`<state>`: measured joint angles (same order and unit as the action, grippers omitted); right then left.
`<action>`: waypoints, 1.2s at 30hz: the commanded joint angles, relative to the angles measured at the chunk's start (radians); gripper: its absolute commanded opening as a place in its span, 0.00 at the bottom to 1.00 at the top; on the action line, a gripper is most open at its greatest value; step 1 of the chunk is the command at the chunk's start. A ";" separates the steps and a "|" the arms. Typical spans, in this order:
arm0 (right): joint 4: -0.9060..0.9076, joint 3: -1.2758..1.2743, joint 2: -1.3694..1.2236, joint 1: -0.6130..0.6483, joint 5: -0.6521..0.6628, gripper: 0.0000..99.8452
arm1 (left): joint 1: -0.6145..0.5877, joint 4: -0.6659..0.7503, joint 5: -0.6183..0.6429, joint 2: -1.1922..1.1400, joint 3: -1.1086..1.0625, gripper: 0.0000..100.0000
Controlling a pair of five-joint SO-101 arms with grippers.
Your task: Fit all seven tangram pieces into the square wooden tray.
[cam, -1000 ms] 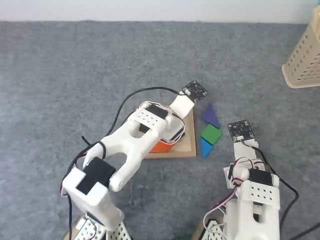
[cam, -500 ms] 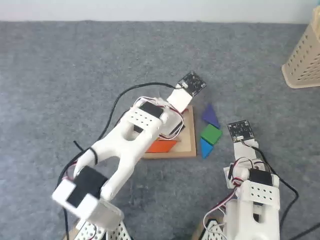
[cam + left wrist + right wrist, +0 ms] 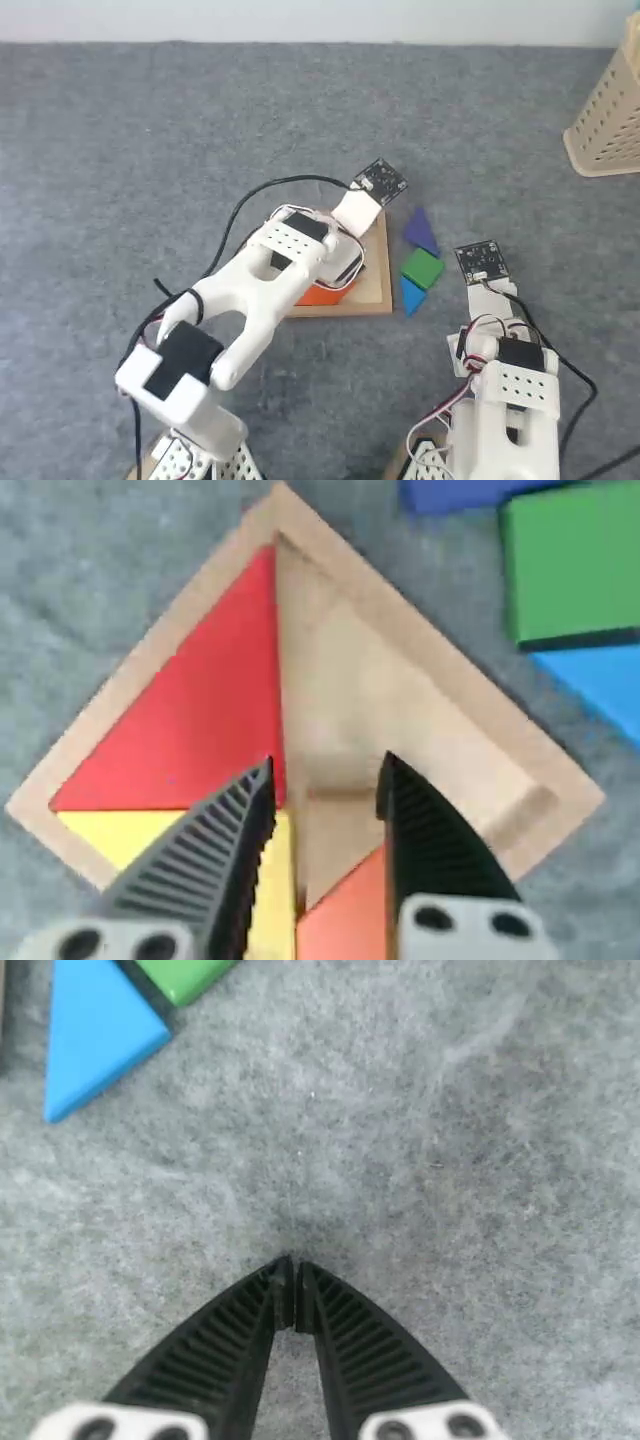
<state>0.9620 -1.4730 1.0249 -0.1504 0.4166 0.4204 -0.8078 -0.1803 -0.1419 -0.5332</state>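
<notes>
A: Grey fuzzy counter [image 3: 150, 150] from edge to edge, and a pale slotted basket [image 3: 608, 110] tucked at the far right. What have we got in the middle?

B: The wooden tray [image 3: 377, 292], with the left arm [image 3: 270, 290] stretched right across it and hiding much of it from above.

A: And from the wrist camera?

B: Lovely look there. The left claw [image 3: 328, 772] hangs over the tray's bare wood, fingers a narrow gap apart, nothing between them. One fingertip sits over the edge of the red triangle [image 3: 190, 720].

A: So what's seated?

B: Three that I can see. Red fills one corner, a yellow piece [image 3: 125, 835] lies against it, and an orange piece [image 3: 345, 910] peeks up between the fingers (partly hidden by the claw itself). Bare wood shows across the other half.

A: Loose ones?

B: Three on the counter just beside the tray, on the right arm's side. There's a purple triangle [image 3: 420, 230] farthest out, a green square [image 3: 422, 268] in the middle and a blue triangle [image 3: 410, 297] nearest the arms. Green and blue look to be touching.

A: And the right arm [image 3: 505, 385]?

B: Low, close to its base. The right claw [image 3: 293, 1265] is pinched closed on nothing and points at bare counter. The blue triangle and green square are near its tips but apart from them.
</notes>
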 commanded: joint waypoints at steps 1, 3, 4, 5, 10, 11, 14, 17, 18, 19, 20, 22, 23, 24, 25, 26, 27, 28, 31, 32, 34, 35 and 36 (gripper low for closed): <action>-0.018 0.005 0.027 -0.004 0.015 0.01 | -0.012 0.015 -0.031 0.011 0.004 0.15; -0.018 0.005 0.027 -0.004 0.015 0.01 | -0.020 0.012 -0.043 0.011 0.002 0.13; -0.018 0.005 0.027 -0.004 0.015 0.01 | -0.025 0.012 -0.049 0.011 0.002 0.13; -0.018 0.005 0.027 -0.004 0.015 0.01 | -0.029 0.012 -0.054 0.011 0.002 0.13; -0.018 0.005 0.027 -0.004 0.015 0.01 | -0.058 0.002 -0.058 0.011 0.002 0.13; -0.018 0.005 0.027 -0.004 0.015 0.01 | -0.058 -0.005 -0.058 0.011 0.004 0.13; -0.018 0.005 0.027 -0.004 0.015 0.01 | -0.052 -0.008 -0.058 0.011 0.005 0.13; -0.018 0.005 0.027 -0.004 0.015 0.01 | -0.055 -0.008 -0.057 0.049 0.008 0.13; -0.018 0.005 0.027 -0.004 0.015 0.01 | -0.055 -0.009 -0.054 0.083 0.004 0.13; -0.018 0.005 0.027 -0.004 0.015 0.01 | -0.058 -0.017 -0.051 0.123 0.002 0.13; -0.018 0.005 0.027 -0.004 0.015 0.01 | -0.058 -0.041 -0.049 0.173 0.002 0.13; -0.018 0.005 0.027 -0.004 0.015 0.01 | -0.058 -0.103 -0.021 0.299 0.004 0.13; -0.018 0.005 0.027 -0.004 0.015 0.01 | -0.060 -0.129 0.000 0.376 0.002 0.13; -0.018 0.005 0.027 -0.004 0.015 0.01 | -0.060 -0.157 0.018 0.456 0.002 0.13; -0.018 0.005 0.027 -0.004 0.015 0.01 | -0.060 -0.192 0.037 0.540 0.001 0.13; -0.018 0.005 0.027 -0.004 0.015 0.01 | -0.060 -0.229 0.051 0.624 0.001 0.13; -0.018 0.005 0.027 -0.004 0.015 0.01 | -0.060 -0.262 0.069 0.706 -0.005 0.13; -0.018 0.005 0.027 -0.004 0.015 0.01 | -0.060 -0.285 0.089 0.790 -0.024 0.13; -0.018 0.005 0.027 -0.004 0.015 0.01 | -0.097 -0.299 0.114 1.030 -0.142 0.13; -0.018 0.005 0.027 -0.004 0.015 0.01 | -0.126 -0.288 0.112 1.100 -0.197 0.13; -0.018 0.005 0.027 -0.004 0.015 0.01 | -0.212 -0.244 0.112 1.235 -0.331 0.13; -0.018 0.005 0.027 -0.004 0.015 0.01 | -0.264 -0.216 0.112 1.300 -0.403 0.13; -0.018 0.005 0.027 -0.004 0.015 0.01 | -0.310 -0.189 0.112 1.359 -0.478 0.13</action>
<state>0.9620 -1.4730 1.0249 -0.1504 0.4166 0.2624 -1.0840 -0.0836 0.9475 -0.7848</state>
